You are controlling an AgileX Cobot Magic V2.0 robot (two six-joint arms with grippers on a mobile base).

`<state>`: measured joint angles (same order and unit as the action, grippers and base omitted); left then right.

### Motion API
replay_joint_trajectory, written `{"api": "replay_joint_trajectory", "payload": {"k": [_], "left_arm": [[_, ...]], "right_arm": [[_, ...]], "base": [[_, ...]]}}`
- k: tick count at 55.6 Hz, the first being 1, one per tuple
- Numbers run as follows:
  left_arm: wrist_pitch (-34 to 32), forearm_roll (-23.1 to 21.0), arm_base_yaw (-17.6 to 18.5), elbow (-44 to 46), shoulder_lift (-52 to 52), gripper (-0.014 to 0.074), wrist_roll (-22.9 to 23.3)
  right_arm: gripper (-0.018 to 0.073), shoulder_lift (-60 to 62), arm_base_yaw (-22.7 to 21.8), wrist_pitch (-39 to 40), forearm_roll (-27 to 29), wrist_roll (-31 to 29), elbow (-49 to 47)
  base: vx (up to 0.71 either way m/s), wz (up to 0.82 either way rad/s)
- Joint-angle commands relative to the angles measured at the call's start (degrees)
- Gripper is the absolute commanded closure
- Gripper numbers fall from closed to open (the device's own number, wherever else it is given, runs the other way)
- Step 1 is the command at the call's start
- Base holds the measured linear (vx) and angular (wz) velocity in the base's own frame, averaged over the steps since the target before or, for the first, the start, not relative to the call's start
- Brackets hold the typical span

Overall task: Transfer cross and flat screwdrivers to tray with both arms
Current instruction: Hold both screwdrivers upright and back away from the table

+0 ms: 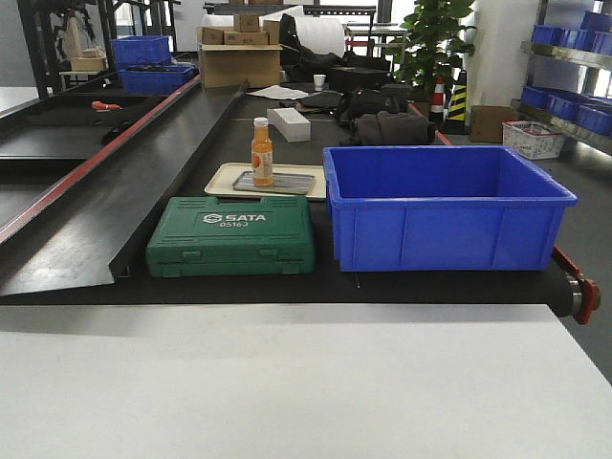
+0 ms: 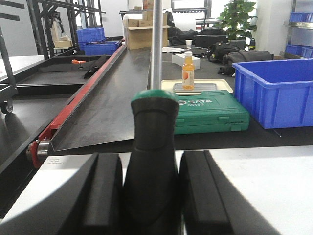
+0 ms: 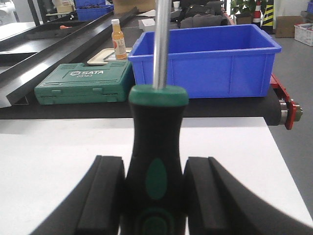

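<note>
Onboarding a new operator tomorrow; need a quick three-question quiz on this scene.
1. True or false: the left gripper is shut on the left screwdriver, the right gripper on the right screwdriver.
2. What stands in the beige tray? A) orange bottle B) paper cup C) spanner
3. Fill in: in the front view, the green SATA case sits ___ of the blue bin.
Key: 1 true; 2 A; 3 left.

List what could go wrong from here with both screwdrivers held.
1. The left screwdriver and right screwdriver jut far past the left claw and right claw; a shaft might hit the blue bin or green case.
2. The orange bottle stands at the beige tray, so it may get tipped.
</note>
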<state>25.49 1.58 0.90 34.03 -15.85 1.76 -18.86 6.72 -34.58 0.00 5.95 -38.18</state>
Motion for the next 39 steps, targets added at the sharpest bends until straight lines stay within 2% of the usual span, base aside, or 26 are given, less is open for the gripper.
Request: {"api": "replay_joint_trajectory", "payload": {"k": [1, 21, 39], "left_arm": [[-5.94, -0.47, 0.28, 1.64, -0.52, 0.0594, -0.01], [-5.94, -0.47, 0.28, 1.64, -0.52, 0.0594, -0.01], [-5.94, -0.47, 0.28, 1.64, -0.52, 0.0594, -0.01]], "right_arm": [[0.0567, -1.02, -0.30, 5.28, -0.58, -0.12, -1.62], [0.0567, -1.02, -0.30, 5.34, -0.57, -0.17, -1.62], [0.0567, -1.02, -0.30, 5.34, -0.57, -0.17, -1.62]], "base": [[0.00, 0.00], [-0.03, 0.02], [-0.17, -0.02]]}}
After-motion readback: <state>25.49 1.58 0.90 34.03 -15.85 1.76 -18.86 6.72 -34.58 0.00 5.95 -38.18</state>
